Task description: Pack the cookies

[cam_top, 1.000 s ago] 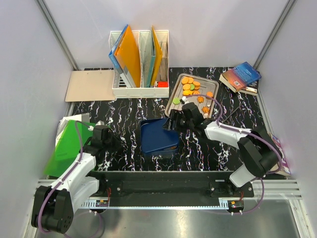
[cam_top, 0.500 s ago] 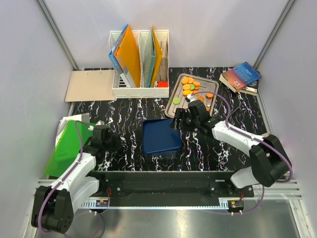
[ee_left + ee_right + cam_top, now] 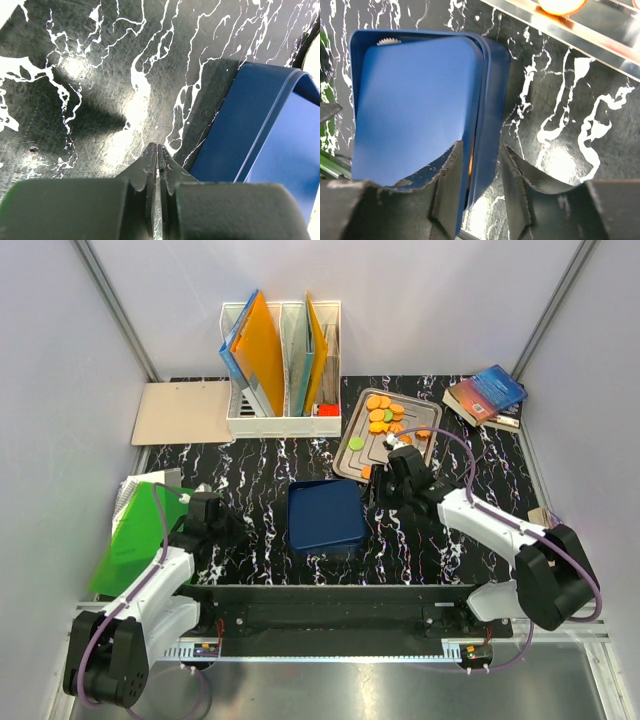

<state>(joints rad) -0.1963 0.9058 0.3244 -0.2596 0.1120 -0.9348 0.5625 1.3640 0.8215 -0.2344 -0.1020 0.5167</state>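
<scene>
The cookies (image 3: 383, 415), mostly orange with a green one, lie on a metal tray (image 3: 352, 456) at the back centre. One orange cookie (image 3: 560, 5) shows at the top of the right wrist view. A blue box (image 3: 325, 515) sits mid-table with its blue lid (image 3: 415, 105) lying on it, slightly askew, and an orange sliver shows in the gap. My right gripper (image 3: 373, 489) is open just right of the box, its fingers apart over the box's right wall (image 3: 479, 147). My left gripper (image 3: 224, 526) is shut and empty on the table left of the box (image 3: 158, 150).
A white file organiser (image 3: 283, 365) with orange and blue folders stands at the back. A tan clipboard (image 3: 183, 412) lies back left and books (image 3: 487, 395) back right. A green folder (image 3: 135, 540) lies by the left arm.
The blue lid, held tilted over the box by my right gripper, now lies flat on the box. The right gripper has let go and drawn back to the right. The left arm is still.
</scene>
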